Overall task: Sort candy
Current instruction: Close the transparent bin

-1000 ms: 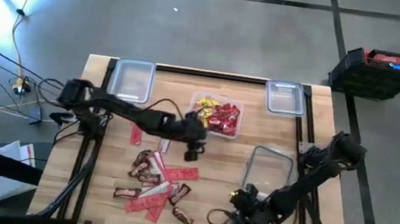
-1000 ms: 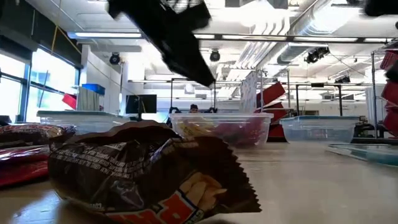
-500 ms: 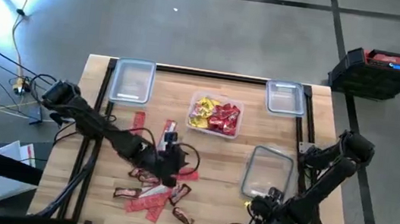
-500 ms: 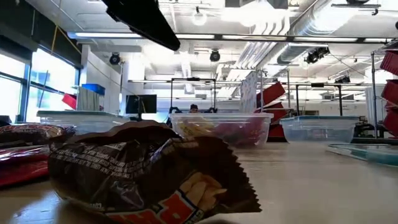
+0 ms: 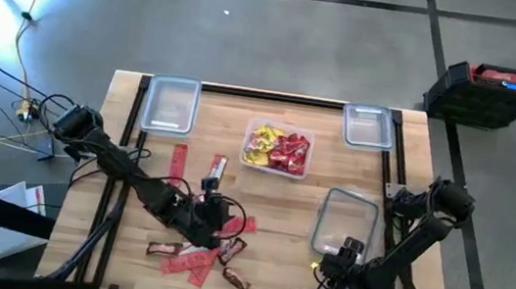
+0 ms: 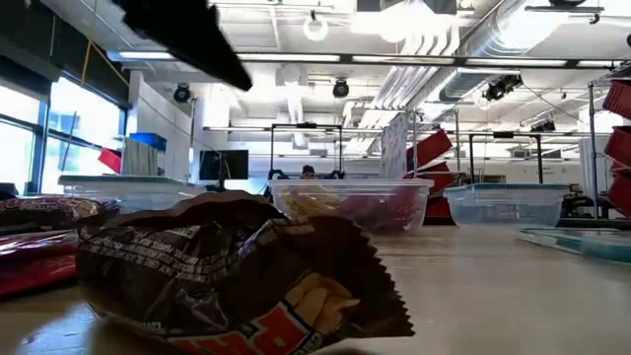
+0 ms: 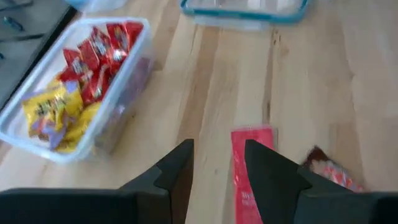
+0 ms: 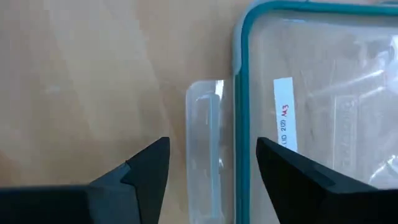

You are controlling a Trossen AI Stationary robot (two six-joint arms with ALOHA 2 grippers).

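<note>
We lower the left gripper (image 7: pixel 217 171), jaws narrowly parted and empty, squarely over the red packet (image 7: pixel 250 171); its near end is probably hidden.

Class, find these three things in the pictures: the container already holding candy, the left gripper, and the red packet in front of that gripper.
container of candy (image 5: pixel 301 169): high view, its bare right rim.
left gripper (image 7: pixel 219 163): left wrist view, midway between its open fingertips.
red packet (image 7: pixel 248 177): left wrist view, middle of its visible strip.
</note>
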